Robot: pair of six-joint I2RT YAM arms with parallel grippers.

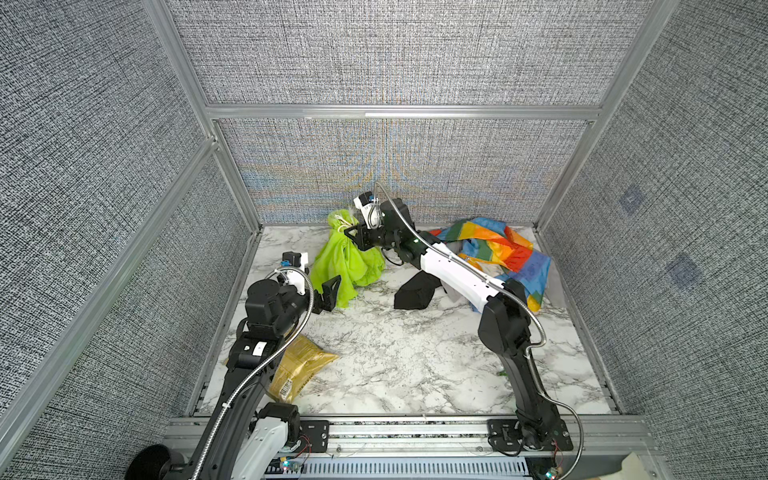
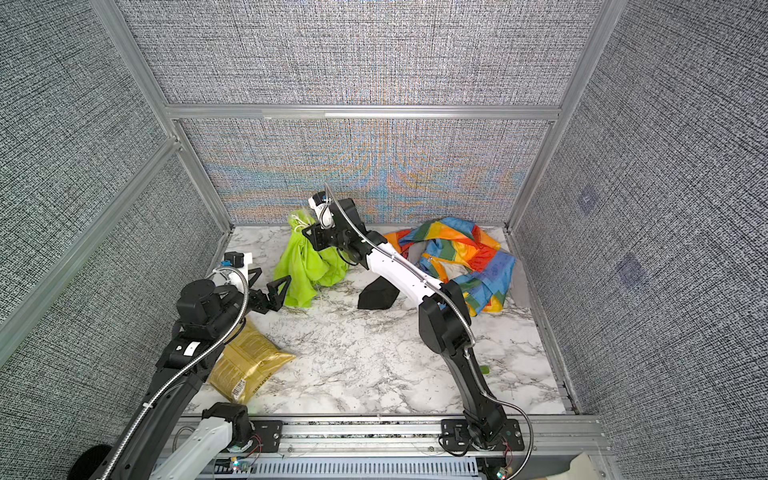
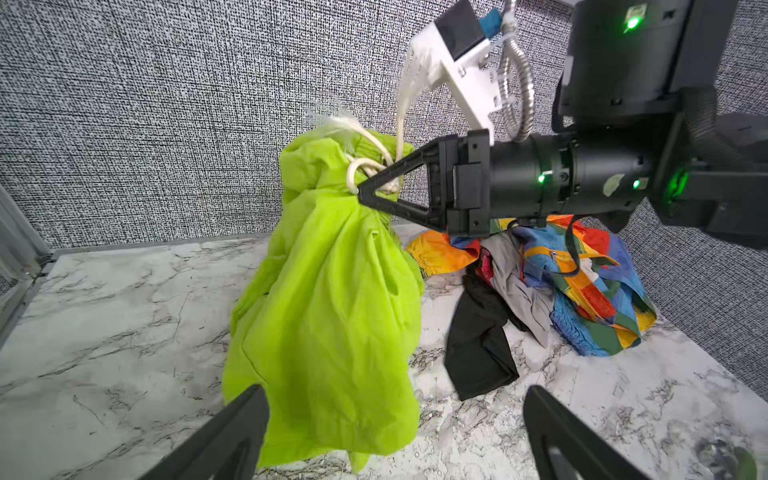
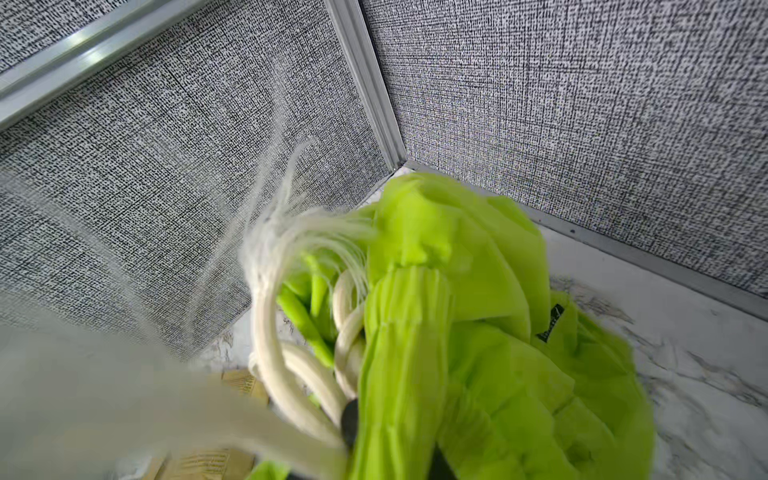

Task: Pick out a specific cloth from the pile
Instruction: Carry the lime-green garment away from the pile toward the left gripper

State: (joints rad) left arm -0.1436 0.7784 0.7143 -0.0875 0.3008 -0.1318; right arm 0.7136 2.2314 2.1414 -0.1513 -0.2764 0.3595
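Over on the left, the left gripper (image 2: 270, 293) waits with its jaws spread, just beside the hem of the lime-green cloth (image 1: 345, 266). The cloth hangs bunched from the right gripper (image 3: 365, 193), pinched tight at the gathered top among the white drawstrings (image 3: 365, 166). Its bottom rests on the marble table (image 1: 395, 353), apart from the pile (image 1: 498, 249) at the right. I'd raise it straight up, slowly; cord alone may slip.
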